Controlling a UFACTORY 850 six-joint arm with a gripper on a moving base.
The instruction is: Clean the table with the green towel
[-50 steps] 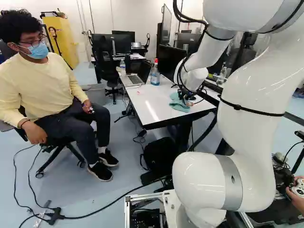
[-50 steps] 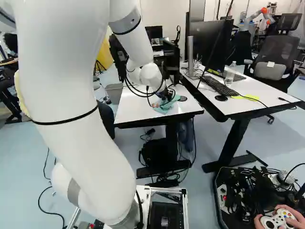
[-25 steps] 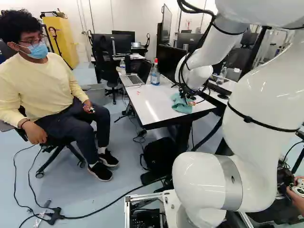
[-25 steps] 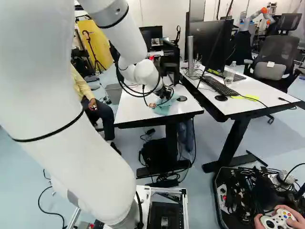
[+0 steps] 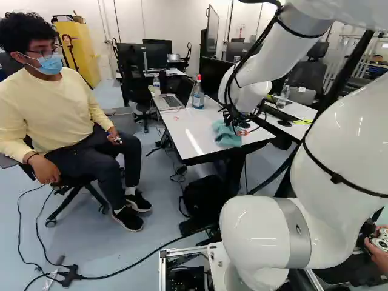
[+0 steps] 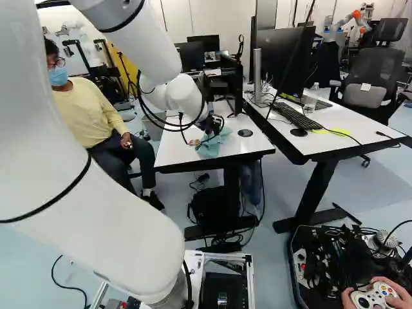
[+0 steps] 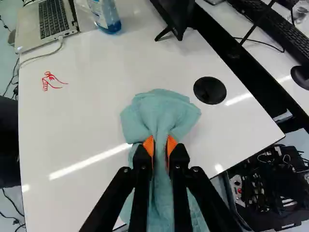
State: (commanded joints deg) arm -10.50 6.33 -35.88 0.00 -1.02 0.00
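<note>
The white arm [image 5: 339, 157] has swung against its foot joint since half a second ago: in the right base view its long section reaches lower and farther left, and in the left base view the elbow side sits farther right. The joint and the room keep their places in both base views.

The white table [image 5: 194, 124] stands ahead of the arm, with the white desk [image 6: 364, 127] beside it at the right of the right base view. A dark monitor [image 7: 176, 14] stands by the table's side toward that desk, and a black bag [image 6: 209, 206] lies beneath the table. The open laptop [image 7: 46, 26] rests at the far end.

The green towel [image 7: 159, 108] is on the table, close to its near edge. It has slid along the surface with the arm, away from the desk side, leaving a wider gap to the round black disc [image 7: 209, 90] than before.

The gripper [image 6: 212, 129] has moved the same way. In the wrist view it is clenched on the towel: the orange pads [image 7: 149, 147] press a bunched fold from both sides, while cloth fans out ahead of the fingers and trails under them. The bottle [image 7: 107, 19] of blue liquid stands near the laptop. Smallest is the red drawing [image 7: 50, 81], well apart from the towel.
</note>
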